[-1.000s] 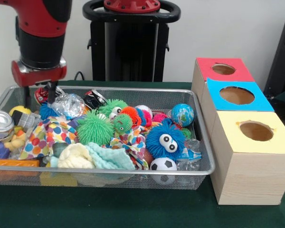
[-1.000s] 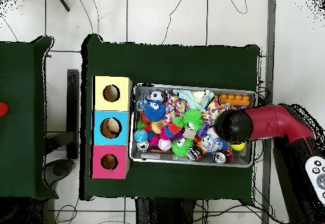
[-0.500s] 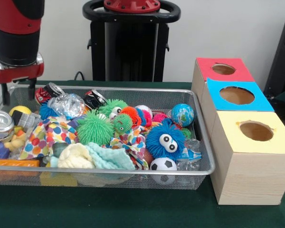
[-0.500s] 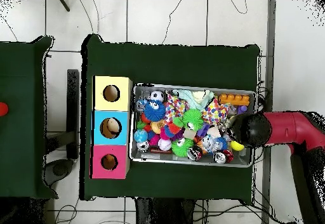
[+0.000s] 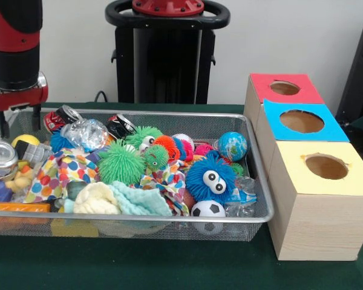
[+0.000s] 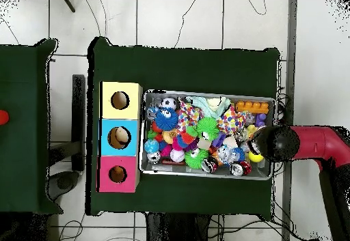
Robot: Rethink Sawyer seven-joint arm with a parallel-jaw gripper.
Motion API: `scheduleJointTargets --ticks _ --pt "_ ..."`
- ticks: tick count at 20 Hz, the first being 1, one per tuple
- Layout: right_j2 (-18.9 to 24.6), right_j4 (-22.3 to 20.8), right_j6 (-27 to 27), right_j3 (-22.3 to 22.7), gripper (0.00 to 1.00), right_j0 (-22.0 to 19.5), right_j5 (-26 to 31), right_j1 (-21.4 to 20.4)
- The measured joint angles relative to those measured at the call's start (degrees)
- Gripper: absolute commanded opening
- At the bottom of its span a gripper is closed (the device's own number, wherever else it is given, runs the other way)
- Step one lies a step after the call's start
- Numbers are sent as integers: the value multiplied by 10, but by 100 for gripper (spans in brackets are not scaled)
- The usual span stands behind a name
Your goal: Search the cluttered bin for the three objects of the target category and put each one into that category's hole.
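The toys (image 5: 121,163) lie piled in the wire bin (image 5: 139,219). I cannot tell which three are wanted. The red hole (image 5: 284,88), blue hole (image 5: 301,121) and yellow hole (image 5: 326,166) sit just beside the bin's one end. The gripper (image 5: 19,124) hangs above the other end, spread apart and empty. So most toys lie between it and the holes. From above, the arm (image 6: 277,143) hides the gripper, but something pale shows inside the blue hole.

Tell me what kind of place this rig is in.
Most likely a robotics lab test cell: a green-covered table holds a wire mesh bin crammed with toys beside wooden sorting boxes with colour-coded holes, and the overhead view shows cables trailing over a tiled floor.
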Motion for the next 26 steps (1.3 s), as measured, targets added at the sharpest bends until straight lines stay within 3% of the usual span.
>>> scheduleJointTargets --ticks 8,21,26 --pt "17 2 0 0 100 -19 -39 22" --pt "18 1 0 0 100 -1 -45 26" --pt "18 -22 0 -2 100 7 -45 23"
